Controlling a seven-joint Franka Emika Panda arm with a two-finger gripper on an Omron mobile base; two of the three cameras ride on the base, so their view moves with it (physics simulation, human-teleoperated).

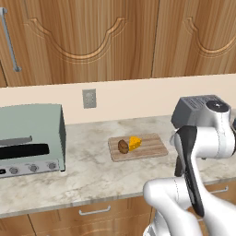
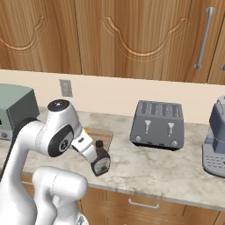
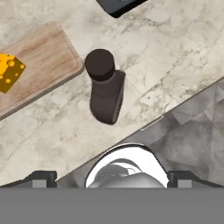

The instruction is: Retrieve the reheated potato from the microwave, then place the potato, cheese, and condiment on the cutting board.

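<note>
A pale label is seen on the side of the condiment (image 2: 100, 163) in the right base view, but its writing is too small to be read. No other legible writing is shown.

The condiment (image 3: 104, 86) is seen standing upright on the marble bench (image 3: 175, 57), just beside the corner of the cutting board (image 3: 41, 61) but off it, near the bench's front edge. In the hand view it lies ahead of the jaws and apart from them, viewed from above with its dark cap nearest the camera. Only the edges of the two finger tips (image 3: 40, 176) are shown at the bottom corners, set wide apart with nothing between them.

The potato (image 1: 123, 146) and the cheese (image 1: 134, 143) are seen touching on the cutting board (image 1: 152, 147) in the left base view, where the condiment is largely hidden behind the arm. A pale green toaster oven (image 1: 30, 138) is shown there on the left. A grey toaster (image 2: 157, 125) is shown in the right base view.
</note>
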